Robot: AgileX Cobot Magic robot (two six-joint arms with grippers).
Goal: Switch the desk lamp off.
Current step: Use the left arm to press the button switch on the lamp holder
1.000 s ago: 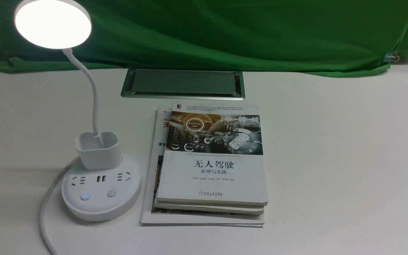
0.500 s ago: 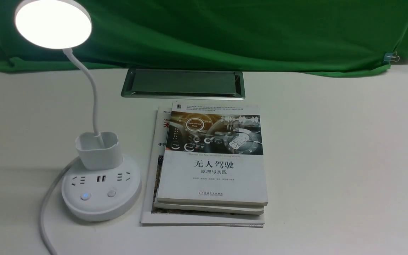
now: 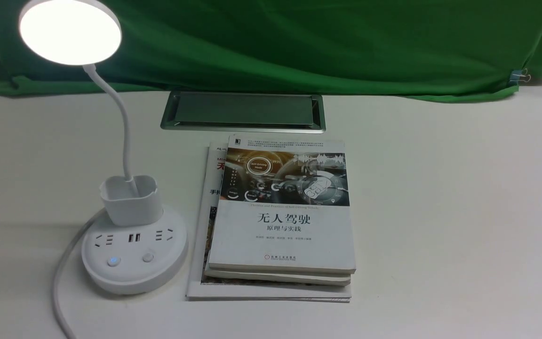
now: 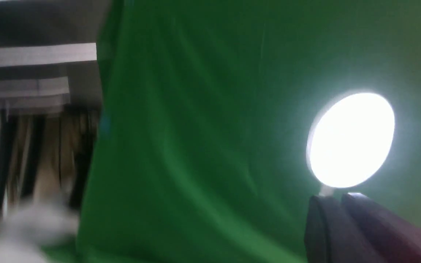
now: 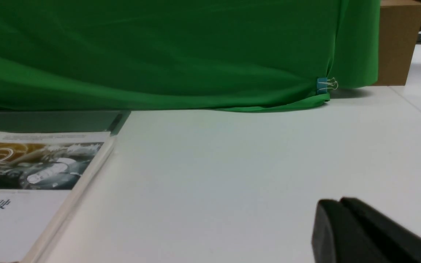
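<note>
front view: desk lamp just beside book stack, green cloth behind

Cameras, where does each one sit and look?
Front view: between the arms, looking forward and down at the lamp and books; no robot part shows.
Left wrist view: on the left wrist, facing the green cloth and the lit lamp head; dark left fingers show.
Right wrist view: low over the table, facing the cloth; dark right fingers show.
Shared: front and right wrist views both show the books and blue clip.
</note>
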